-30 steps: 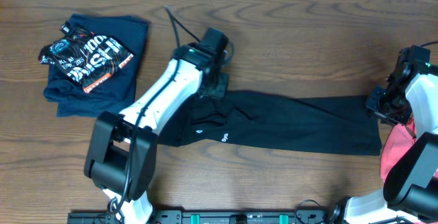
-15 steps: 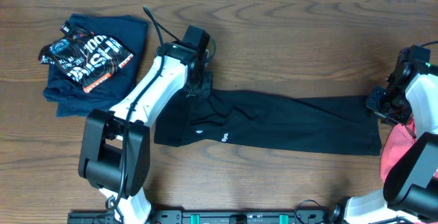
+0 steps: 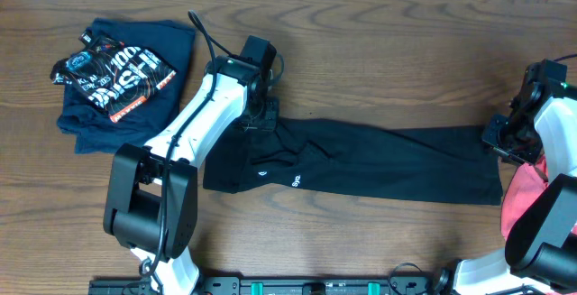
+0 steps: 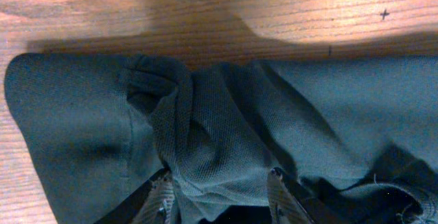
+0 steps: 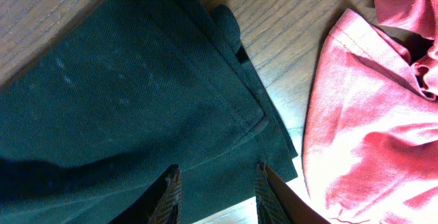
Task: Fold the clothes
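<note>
The overhead camera looks straight down from well above the wooden counter (image 3: 388,60), taking in the left arm (image 3: 203,119), the right arm (image 3: 554,133) and the whole black garment (image 3: 379,160). The left wrist camera hangs close over that garment's left end, facing down past its own jaws at the bottom edge, and cloth fills most of the frame. The right wrist camera looks down from just as near on the right end, with a red garment (image 5: 369,128) beside it. Each wrist view shares one end with the overhead.
</note>
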Robot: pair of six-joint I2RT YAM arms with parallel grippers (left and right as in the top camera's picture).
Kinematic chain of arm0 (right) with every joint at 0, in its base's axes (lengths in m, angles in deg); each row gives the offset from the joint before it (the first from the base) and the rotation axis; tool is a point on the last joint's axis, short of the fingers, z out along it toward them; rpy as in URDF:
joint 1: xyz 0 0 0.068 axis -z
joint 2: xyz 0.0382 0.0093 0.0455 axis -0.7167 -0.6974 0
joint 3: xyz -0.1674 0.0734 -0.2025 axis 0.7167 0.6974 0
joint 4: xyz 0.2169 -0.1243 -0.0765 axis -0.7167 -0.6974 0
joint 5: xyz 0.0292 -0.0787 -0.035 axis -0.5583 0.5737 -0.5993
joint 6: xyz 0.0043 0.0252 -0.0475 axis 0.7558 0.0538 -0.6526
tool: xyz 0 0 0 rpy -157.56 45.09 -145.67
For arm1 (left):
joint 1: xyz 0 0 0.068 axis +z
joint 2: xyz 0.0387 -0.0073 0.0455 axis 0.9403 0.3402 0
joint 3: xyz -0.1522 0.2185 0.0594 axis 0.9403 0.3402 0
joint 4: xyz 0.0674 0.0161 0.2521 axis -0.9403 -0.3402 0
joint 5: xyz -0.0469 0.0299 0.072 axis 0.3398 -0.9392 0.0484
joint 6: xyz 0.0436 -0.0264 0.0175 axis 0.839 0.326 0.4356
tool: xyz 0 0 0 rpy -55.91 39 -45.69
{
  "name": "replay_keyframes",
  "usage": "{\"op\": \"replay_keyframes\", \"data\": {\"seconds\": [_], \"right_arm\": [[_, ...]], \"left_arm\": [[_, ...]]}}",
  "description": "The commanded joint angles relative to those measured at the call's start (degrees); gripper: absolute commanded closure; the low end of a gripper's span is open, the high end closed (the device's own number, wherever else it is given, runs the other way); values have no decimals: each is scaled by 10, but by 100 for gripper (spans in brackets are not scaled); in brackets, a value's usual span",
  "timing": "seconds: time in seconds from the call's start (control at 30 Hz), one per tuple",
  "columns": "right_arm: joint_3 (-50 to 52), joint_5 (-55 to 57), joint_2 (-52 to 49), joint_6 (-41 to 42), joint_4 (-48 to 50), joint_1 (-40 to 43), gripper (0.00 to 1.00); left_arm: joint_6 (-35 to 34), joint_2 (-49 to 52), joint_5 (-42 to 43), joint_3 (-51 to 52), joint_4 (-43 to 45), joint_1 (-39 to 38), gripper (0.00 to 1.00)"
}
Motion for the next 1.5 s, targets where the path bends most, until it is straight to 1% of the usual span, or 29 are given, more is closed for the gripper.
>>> {"op": "replay_keyframes", "data": {"seconds": [0.0, 0.13, 0.2, 0.27, 0.3, 0.33, 0.37, 0.4, 0.53, 0.67, 0.73, 0.77, 0.8, 0.83, 0.9, 1.0, 1.07, 1.1, 1.13, 1.23, 1.3, 1.33, 1.4, 1.43, 1.47], "right_arm": [[4, -2, 12, -8, -2, 3, 66], [8, -2, 12, -8, -2, 3, 66], [10, -2, 12, -8, -1, 3, 66], [10, -2, 12, -8, -1, 3, 66], [10, -2, 12, -8, 0, 3, 66], [10, -2, 12, -8, 0, 3, 66], [10, -2, 12, -8, 0, 3, 66], [10, -2, 12, -8, 0, 3, 66], [10, 0, 12, -8, 0, 3, 66], [10, 0, 12, -10, 2, 3, 66], [10, 0, 12, -10, 3, 3, 66], [10, 0, 12, -10, 3, 3, 66], [10, 0, 12, -10, 3, 3, 66], [10, 0, 12, -10, 2, 3, 66], [10, 0, 12, -10, 2, 3, 66], [10, 0, 12, -10, -1, 3, 66], [10, 0, 12, -10, -3, 3, 66], [10, 0, 12, -11, -3, 3, 66], [10, 0, 12, -11, -3, 3, 66], [10, 0, 12, -14, -2, 3, 66], [10, 0, 12, -14, -2, 3, 66], [10, 0, 12, -14, -2, 3, 65], [10, 0, 12, -14, -2, 3, 66], [10, 0, 12, -14, -2, 3, 65], [10, 0, 12, -14, -1, 3, 66]], "left_arm": [[-10, -2, -8, 28, 13, 2, 53], [-17, -2, -7, 61, 46, 2, 53], [-18, -2, -7, 66, 48, 2, 54], [-18, -2, -7, 66, 48, 2, 65], [-18, -3, -7, 66, 47, 2, 76], [-18, -4, -7, 66, 45, 2, 81], [-18, -6, -7, 66, 41, 2, 91], [-18, -7, -7, 66, 38, 2, 94], [-20, -9, -7, 66, 1, 2, 94], [-73, -9, -7, 66, -64, 2, 94], [-80, -9, -7, 66, -81, 2, 93], [-80, -9, -7, 66, -85, 2, 90], [-80, -9, -7, 67, -85, 2, 83], [-80, -9, -8, 68, -83, 2, 70], [-80, -9, -8, 71, -70, 2, 52], [-80, -9, -20, 73, -59, 2, 50], [-80, -9, -42, 72, -60, 2, 52], [-80, -10, -49, 70, -62, 4, 58], [-79, -14, -52, 60, -72, 9, 61], [-79, -33, -52, 22, -97, 23, 61], [-80, -58, -52, -5, -98, 33, 62], [-80, -71, -52, -14, -91, 35, 64], [-80, -99, -46, -18, -65, 36, 71], [-79, -107, -35, -18, -55, 35, 79], [-79, -113, -16, -17, -45, 33, 81]]}}
